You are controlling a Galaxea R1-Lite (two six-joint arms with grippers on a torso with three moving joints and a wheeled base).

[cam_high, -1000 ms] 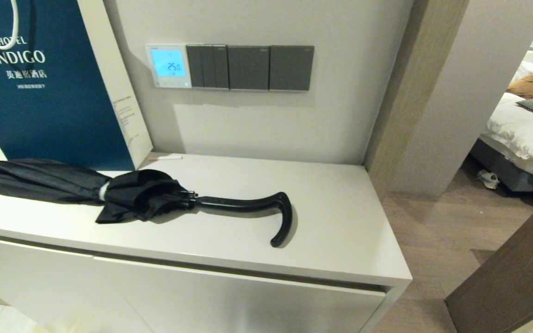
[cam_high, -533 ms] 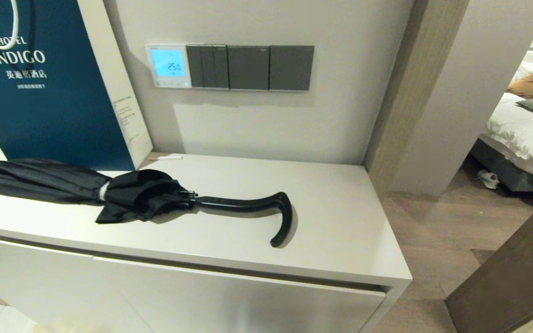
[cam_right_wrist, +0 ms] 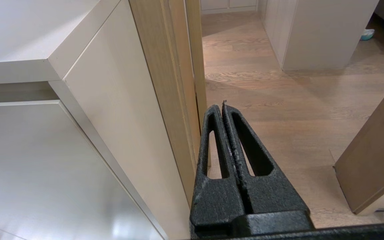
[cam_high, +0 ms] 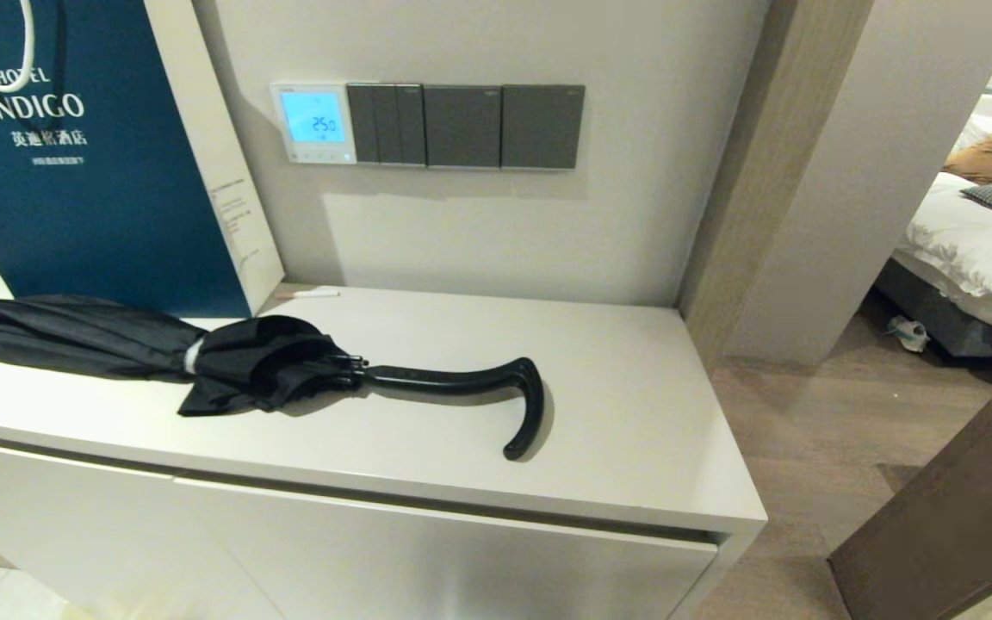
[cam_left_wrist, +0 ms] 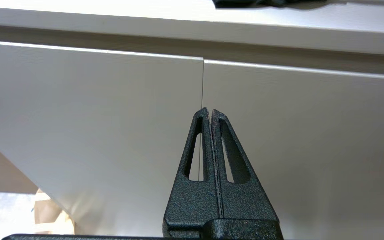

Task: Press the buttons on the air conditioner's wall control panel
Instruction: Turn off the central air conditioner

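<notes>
The white control panel [cam_high: 313, 122] hangs on the wall above the cabinet, its screen lit light blue with digits. Its row of tiny white buttons [cam_high: 318, 157] runs along the lower edge. Neither arm shows in the head view. My left gripper [cam_left_wrist: 210, 112] is shut and empty, low in front of the cabinet doors. My right gripper [cam_right_wrist: 221, 108] is shut and empty, low beside the cabinet's right corner, over the wood floor.
Dark grey switch plates [cam_high: 466, 126] sit right of the panel. A black umbrella [cam_high: 229, 362] lies on the white cabinet top [cam_high: 634, 413]. A blue hotel bag [cam_high: 83, 172] stands at the back left. A wooden post [cam_high: 754, 172] rises at the right.
</notes>
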